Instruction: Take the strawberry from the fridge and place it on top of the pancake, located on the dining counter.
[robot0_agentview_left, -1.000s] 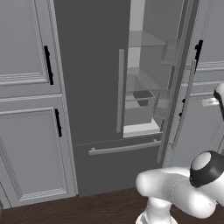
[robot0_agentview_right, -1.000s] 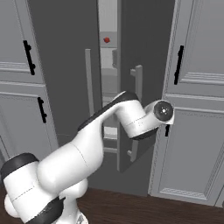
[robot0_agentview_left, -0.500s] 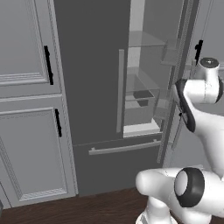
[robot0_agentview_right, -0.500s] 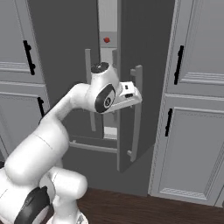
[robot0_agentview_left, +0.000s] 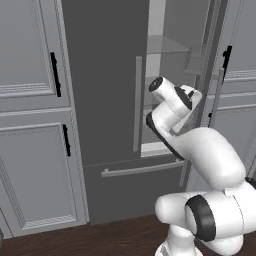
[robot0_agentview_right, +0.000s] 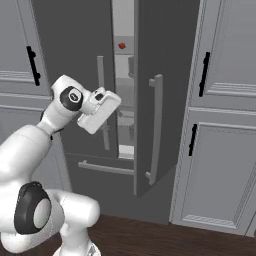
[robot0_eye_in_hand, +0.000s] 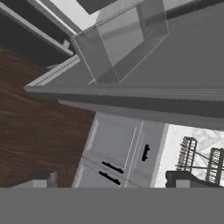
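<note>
In the left base view, the tall dark grey fridge (robot0_agentview_left: 105, 100) stands in the middle, between light grey cabinets (robot0_agentview_left: 30, 125) with black handles. Its right door is swung open, and you can see the pale inside with a glass shelf (robot0_agentview_left: 167, 45) up high. The left door is shut, with a long silver handle (robot0_agentview_left: 137, 102) on it. The bottom drawer (robot0_agentview_left: 135, 187) has a flat silver handle across it. The white arm (robot0_agentview_left: 200, 160) rises from the lower right and bends up in front of the open part of the fridge.

In the right base view, the open door (robot0_agentview_right: 155, 100) sticks out toward us, edge on. Far inside, on a high shelf, sits the strawberry (robot0_agentview_right: 121, 45), a tiny red dot. The gripper (robot0_agentview_right: 102, 107) is lower down and to the left of it, well apart from it, and in front of the gap. The floor is dark brown wood (robot0_agentview_right: 150, 240).

In the hand view, the picture is tipped over. The two dark finger tips (robot0_eye_in_hand: 186, 178) stand far apart at the bottom, so the jaws are wide open with nothing between them. There is the grey edge of the fridge door (robot0_eye_in_hand: 131, 94) and a clear bin (robot0_eye_in_hand: 122, 41).
</note>
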